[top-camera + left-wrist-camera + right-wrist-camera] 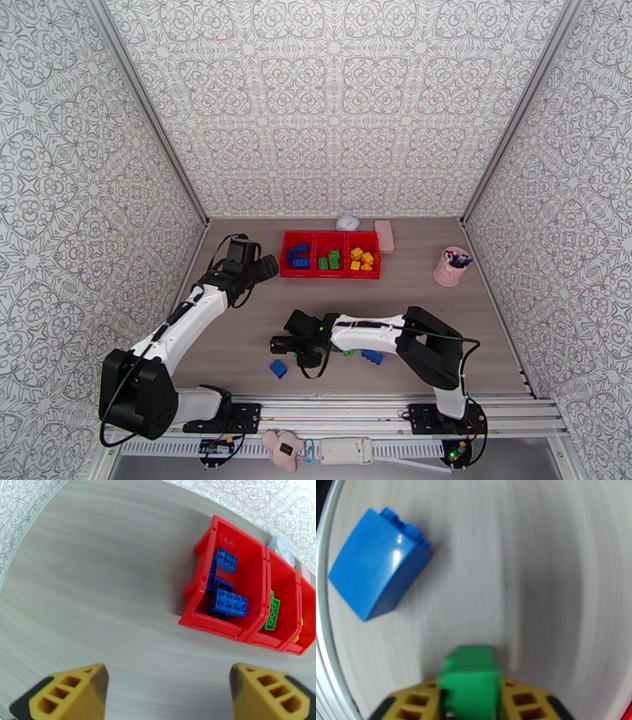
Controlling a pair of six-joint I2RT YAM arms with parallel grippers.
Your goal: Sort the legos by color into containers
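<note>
The containers [332, 272] are three joined red bins at the table's back middle. They hold blue legos [229, 602] in the left bin, green legos [272, 614] in the middle and yellow legos [362, 259] in the right. My right gripper [470, 691] is shut on a green lego [470, 669], low over the near table. A loose blue lego [379, 565] lies just ahead and left of it. My left gripper [168, 693] stands open with nothing between its fingers, left of the bins. Another blue lego [372, 356] lies under my right arm, with a small green piece [347, 353] beside it.
A pink pen cup [452, 267] stands at the right. A pink case [385, 235] and a round white object [347, 223] sit behind the bins. The metal rail [355, 406] runs along the near edge.
</note>
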